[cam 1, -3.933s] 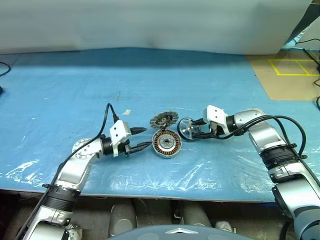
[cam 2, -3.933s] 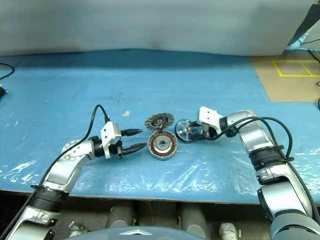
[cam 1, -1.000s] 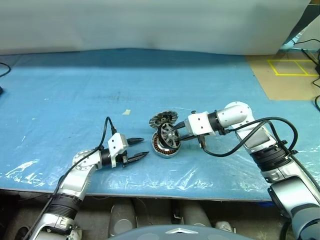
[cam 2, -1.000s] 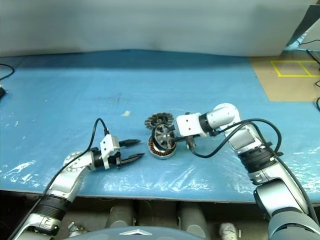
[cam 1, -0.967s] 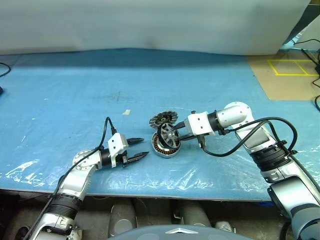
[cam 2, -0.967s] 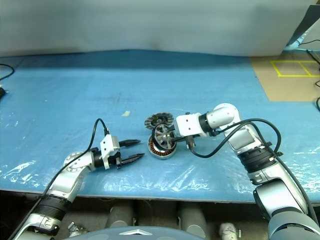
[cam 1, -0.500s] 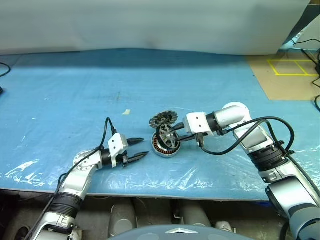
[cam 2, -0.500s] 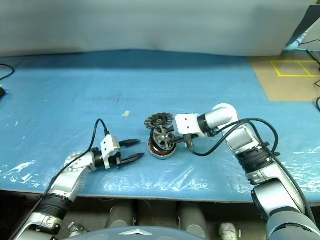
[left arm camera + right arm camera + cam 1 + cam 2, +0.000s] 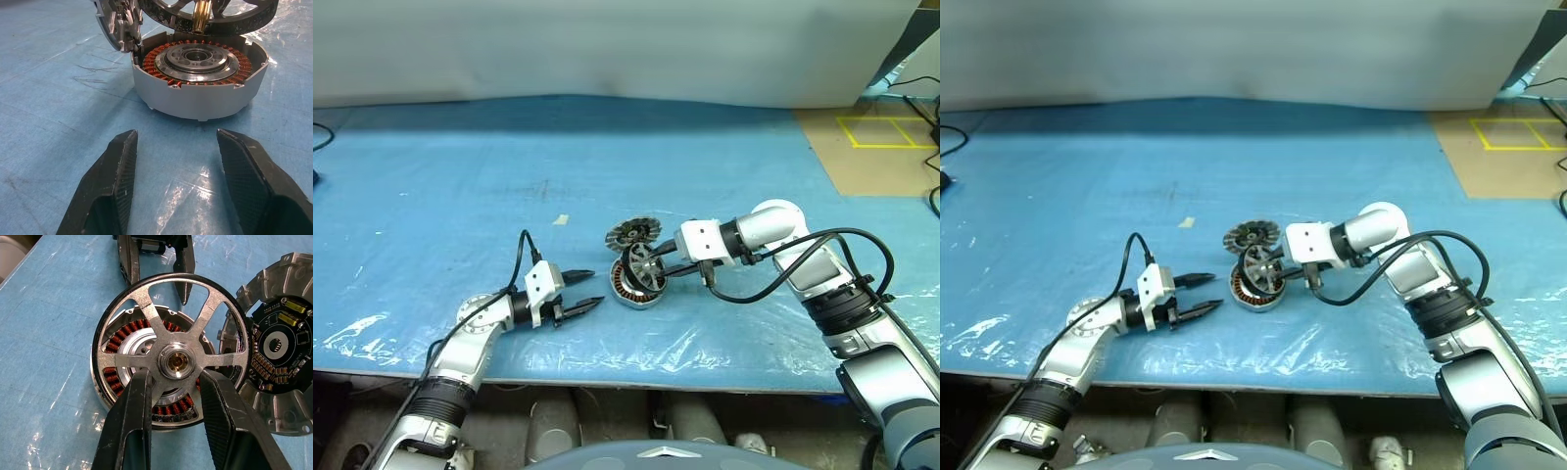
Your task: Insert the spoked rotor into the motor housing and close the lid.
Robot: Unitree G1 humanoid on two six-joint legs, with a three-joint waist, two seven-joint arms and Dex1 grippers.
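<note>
Blue plastic sheeting (image 9: 460,176) covers our bench, wrinkled and glossy along the near edge. Nearest us, our left gripper (image 9: 588,290) hovers low over the sheet with its two black fingers (image 9: 116,186) spread apart and holding nothing, aimed toward three o'clock at the motor housing (image 9: 628,291), close to it but apart. That shallow silver cup sits flat on the sheet; inside it we see only the ring of copper windings (image 9: 156,56) around a central bearing. Tilted above the cup, partly over its mouth, is the spoked rotor (image 9: 168,355), pinched at the hub between the fingers of our right gripper (image 9: 653,268), which reaches in from three o'clock. We cannot tell whether the rotor's lower rim touches the housing. Just beyond, at about twelve o'clock from the housing, the lid (image 9: 633,233) leans close beside it; its rim is cut off in the right wrist view, and the rotor hides where it meets the cup
</note>
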